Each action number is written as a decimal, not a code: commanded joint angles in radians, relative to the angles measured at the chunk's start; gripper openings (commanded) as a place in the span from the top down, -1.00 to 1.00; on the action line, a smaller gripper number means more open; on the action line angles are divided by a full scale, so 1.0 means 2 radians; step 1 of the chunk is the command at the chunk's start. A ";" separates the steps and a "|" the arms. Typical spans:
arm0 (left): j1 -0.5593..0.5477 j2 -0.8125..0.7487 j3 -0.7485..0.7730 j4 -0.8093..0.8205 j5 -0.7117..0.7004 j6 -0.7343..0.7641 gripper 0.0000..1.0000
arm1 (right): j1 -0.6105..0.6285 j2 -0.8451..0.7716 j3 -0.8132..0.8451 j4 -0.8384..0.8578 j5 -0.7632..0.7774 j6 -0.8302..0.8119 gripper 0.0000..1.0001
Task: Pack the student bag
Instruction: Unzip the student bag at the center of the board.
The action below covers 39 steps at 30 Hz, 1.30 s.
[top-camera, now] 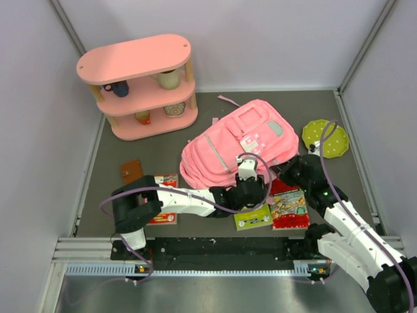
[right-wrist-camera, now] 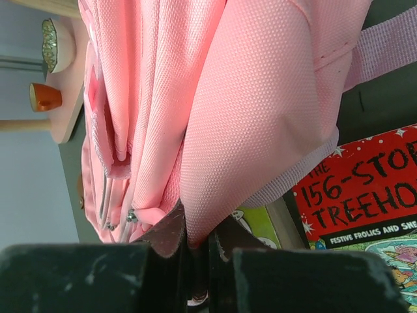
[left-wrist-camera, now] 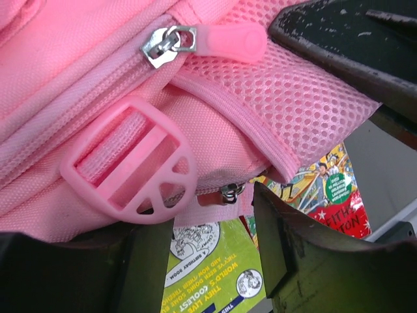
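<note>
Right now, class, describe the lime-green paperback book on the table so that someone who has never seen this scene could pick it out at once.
Find the large soft pink fabric backpack in the middle of the dark table. At its near edge, two flat books lie side by side. Yours is the lime-green paperback book, left of the red-covered paperback book.

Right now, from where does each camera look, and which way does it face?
Top: above and behind the robot, looking down at the table; left arm and right arm show.
Left wrist: close at the bag, on its zip and buckle; left hand at bottom.
Right wrist: along the bag's side toward the shelf; right hand pinches fabric.
Both wrist views share the bag and green book.
</note>
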 commanded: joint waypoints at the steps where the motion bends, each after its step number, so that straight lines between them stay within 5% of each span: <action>1: 0.008 0.000 0.012 0.115 -0.068 0.036 -0.09 | 0.012 -0.020 0.032 0.000 -0.056 -0.005 1.00; 12: 0.007 0.004 0.012 0.156 -0.105 0.058 0.37 | 0.014 -0.034 0.029 -0.010 -0.058 -0.002 1.00; 17: 0.007 -0.004 0.013 0.131 -0.118 0.054 0.99 | 0.013 -0.027 0.031 -0.010 -0.049 -0.012 1.00; 25: 0.007 -0.053 -0.020 0.055 -0.102 0.073 1.00 | -0.004 0.044 0.086 -0.004 -0.007 -0.076 1.00; 30: 0.008 -0.125 -0.058 -0.045 -0.087 0.070 1.00 | -0.071 0.109 0.113 0.045 -0.050 -0.093 1.00; 39: 0.016 -0.208 -0.118 -0.101 -0.006 0.125 1.00 | -0.127 0.246 0.188 0.075 -0.086 -0.123 1.00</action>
